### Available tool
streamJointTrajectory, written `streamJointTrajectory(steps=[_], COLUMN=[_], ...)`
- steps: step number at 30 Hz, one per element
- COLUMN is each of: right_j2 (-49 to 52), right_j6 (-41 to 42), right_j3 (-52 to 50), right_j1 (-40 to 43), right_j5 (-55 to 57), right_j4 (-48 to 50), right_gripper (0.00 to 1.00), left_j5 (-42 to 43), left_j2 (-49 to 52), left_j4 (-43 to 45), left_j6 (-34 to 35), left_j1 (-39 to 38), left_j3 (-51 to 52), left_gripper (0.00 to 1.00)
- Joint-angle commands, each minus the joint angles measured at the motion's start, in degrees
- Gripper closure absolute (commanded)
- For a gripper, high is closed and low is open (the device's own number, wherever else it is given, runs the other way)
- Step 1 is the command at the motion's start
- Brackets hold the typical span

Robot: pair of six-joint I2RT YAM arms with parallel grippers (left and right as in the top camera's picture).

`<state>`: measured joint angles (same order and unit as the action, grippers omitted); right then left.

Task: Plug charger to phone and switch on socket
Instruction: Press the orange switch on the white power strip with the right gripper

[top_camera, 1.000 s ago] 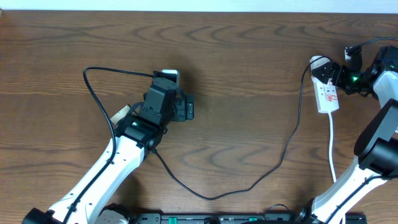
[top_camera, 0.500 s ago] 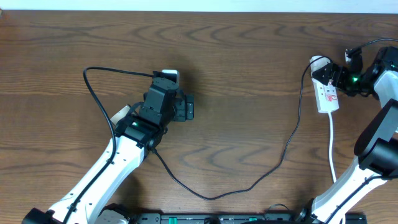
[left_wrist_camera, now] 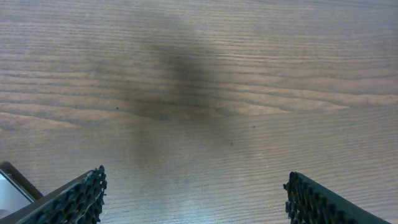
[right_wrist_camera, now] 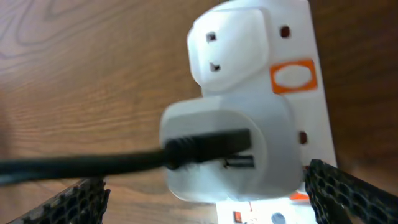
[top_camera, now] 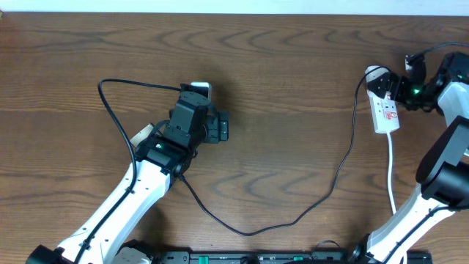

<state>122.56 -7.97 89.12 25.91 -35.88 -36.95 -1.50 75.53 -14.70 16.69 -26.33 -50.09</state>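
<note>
Upper right overhead, the socket [top_camera: 386, 114] holds a white adapter [right_wrist_camera: 227, 149] with the charger [right_wrist_camera: 93, 165] cable plugged in, clear only from the right wrist. The right tool [right_wrist_camera: 205, 190] straddles it, wide open, gripping nothing. The left tool [left_wrist_camera: 196, 199] gapes empty; the phone [left_wrist_camera: 9, 190] is perhaps that lower-left sliver.

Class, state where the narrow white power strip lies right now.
Overhead, the narrow white power strip lies at the wooden table's far right, under the right arm's fingers.
</note>
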Motion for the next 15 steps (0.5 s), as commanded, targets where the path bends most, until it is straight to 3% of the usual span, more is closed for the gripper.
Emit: streamJointTrajectory(steps=[1, 15], right_j2=[2.3, 2.3], right_j6=[0.6, 0.7], right_j3=[-0.3, -0.3], right_j1=[-2.3, -2.3], right_j5=[-2.2, -0.9], right_j4=[-0.6, -1.9], right_gripper=[0.01, 0.01], left_j5=[-0.7, -0.7], left_j2=[0.0, 0.0], left_j4=[0.2, 0.2], left_j6=[-0.3, -0.3], left_j1=[-0.1, -0.1], left_j3=[-1.2, -1.2], left_gripper=[0.1, 0.1])
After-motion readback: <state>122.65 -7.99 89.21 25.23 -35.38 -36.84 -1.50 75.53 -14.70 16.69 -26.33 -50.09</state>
